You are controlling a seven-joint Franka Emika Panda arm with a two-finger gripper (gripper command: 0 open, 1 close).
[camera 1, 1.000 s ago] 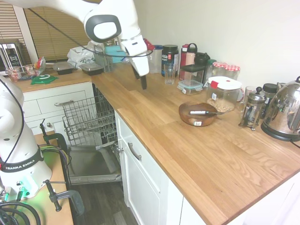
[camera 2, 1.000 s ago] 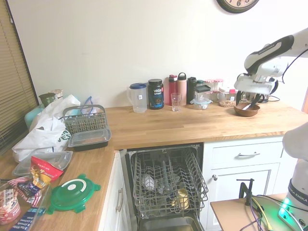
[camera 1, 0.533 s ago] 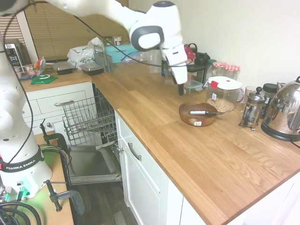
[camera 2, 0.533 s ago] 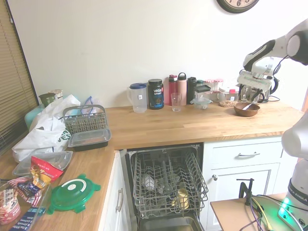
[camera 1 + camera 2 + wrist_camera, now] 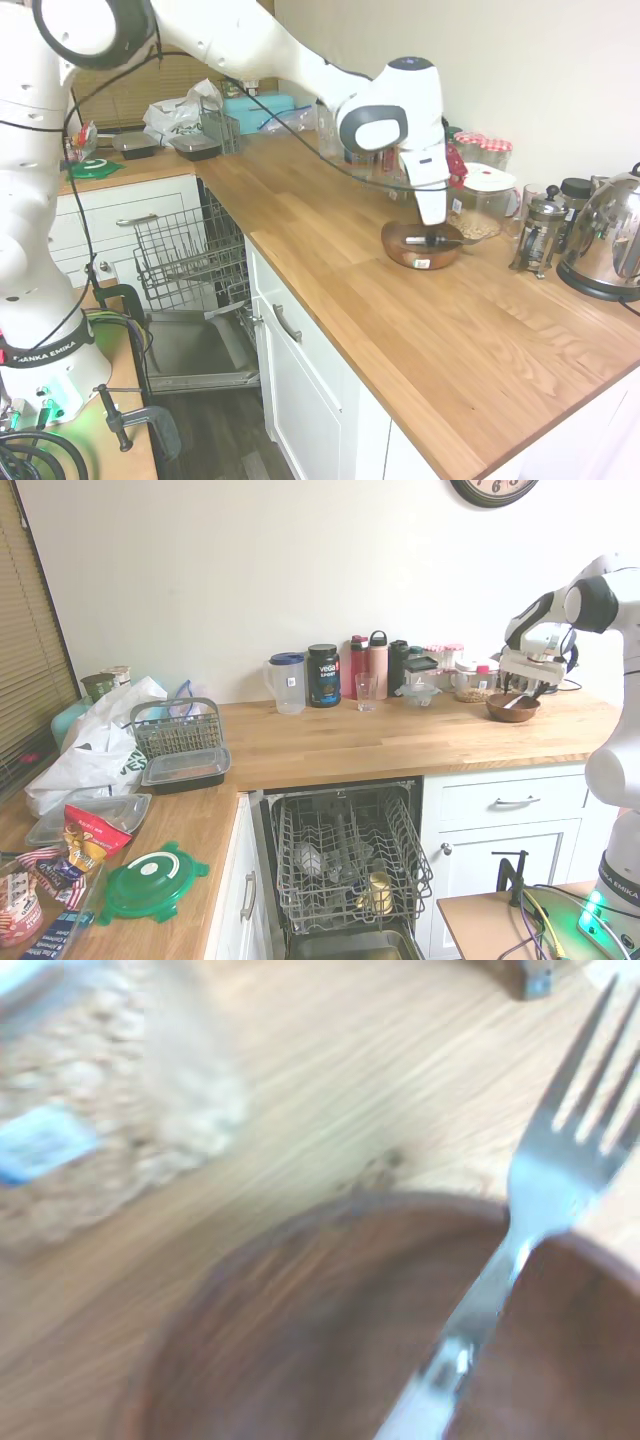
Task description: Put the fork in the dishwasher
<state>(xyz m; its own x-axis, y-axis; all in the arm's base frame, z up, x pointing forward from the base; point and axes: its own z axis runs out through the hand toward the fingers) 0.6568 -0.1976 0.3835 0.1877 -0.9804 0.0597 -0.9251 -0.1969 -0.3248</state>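
The fork [image 5: 432, 240] lies across the brown wooden bowl [image 5: 420, 259] on the worktop, white handle to the left and metal end to the right. My gripper [image 5: 433, 222] hangs just above the bowl and the fork's handle, without touching them. In the second exterior view the gripper [image 5: 522, 691] stands over the bowl [image 5: 513, 713] at the far right, its fingers apart and holding nothing. The wrist view shows the fork's tines and neck [image 5: 520, 1230] over the bowl's rim [image 5: 300, 1260] from close up. The dishwasher [image 5: 185, 255] is open, rack [image 5: 345, 855] pulled out over the lowered door [image 5: 195, 355].
Behind the bowl stand a clear container with a white lid [image 5: 478, 200], a French press [image 5: 541, 230] and a steel kettle [image 5: 605, 240]. Bottles and jars [image 5: 360, 670] line the wall. A cutlery basket [image 5: 177, 730] and food boxes sit left of the dishwasher.
The arm has swung along the worktop from near the dishwasher corner to the bowl and has come down over the fork. The fork and bowl have not moved.
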